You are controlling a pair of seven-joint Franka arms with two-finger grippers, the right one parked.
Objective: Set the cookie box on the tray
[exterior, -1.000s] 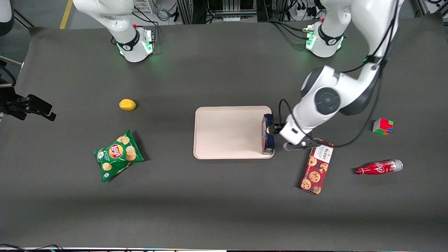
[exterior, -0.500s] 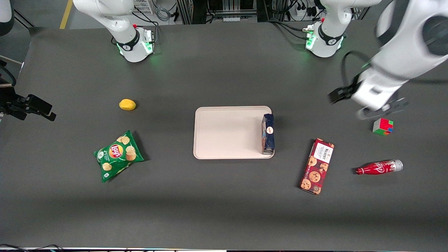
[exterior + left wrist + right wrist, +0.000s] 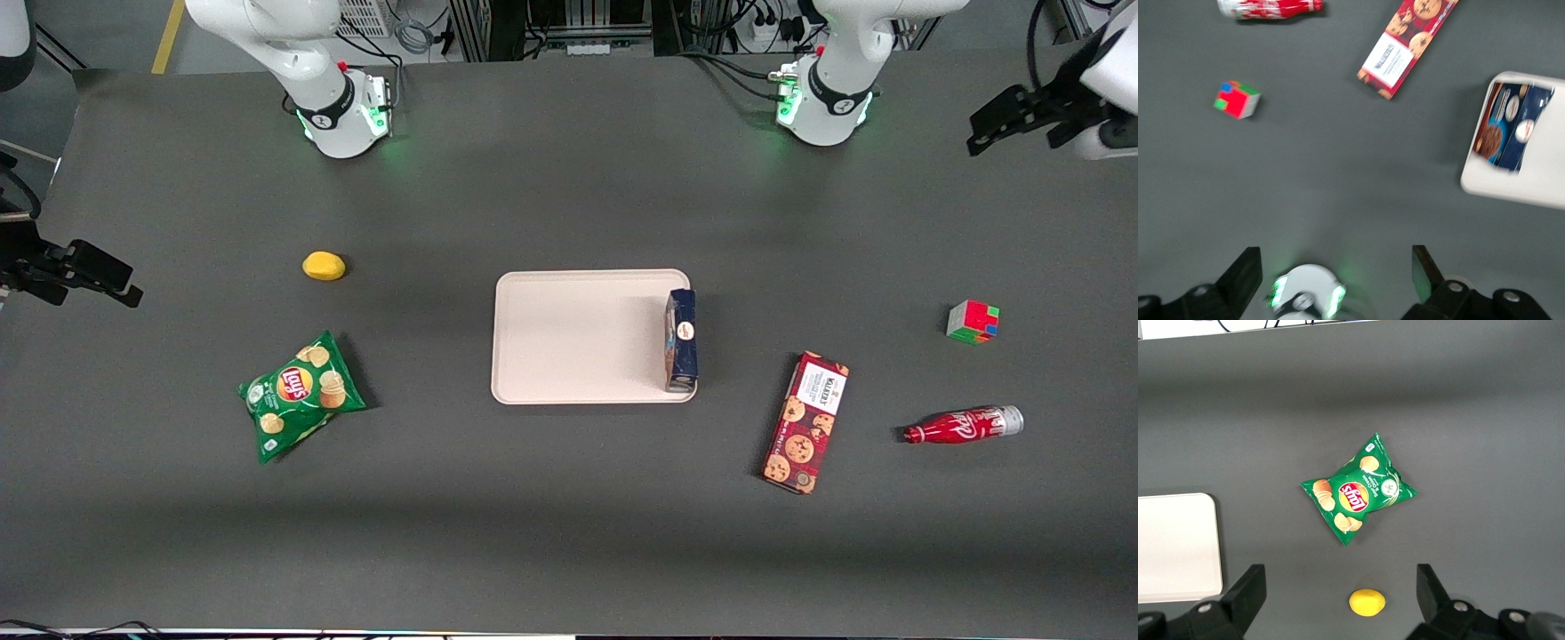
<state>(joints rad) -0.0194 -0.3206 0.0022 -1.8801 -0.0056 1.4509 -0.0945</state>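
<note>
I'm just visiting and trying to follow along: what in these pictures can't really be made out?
- Cookie box, front view: stands on edge at the tray rim, so its printed face is hidden; the left wrist view shows it but blurred.
- Gripper, front view: raised at the working arm's end of the table, fingers open; the arm is cut off by the frame edge.
- Red cookie box: small print unreadable.
- Red bottle, left wrist view: cut off by the edge.

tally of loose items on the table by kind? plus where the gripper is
Boxes: 2, cookie box standing on the tray; red cookie box
Tray: 1
Chip bag: 1
Lemon: 1
Cube: 1
Red bottle: 1
Total: 7
Gripper: open, empty, raised at the working arm's end.
</note>
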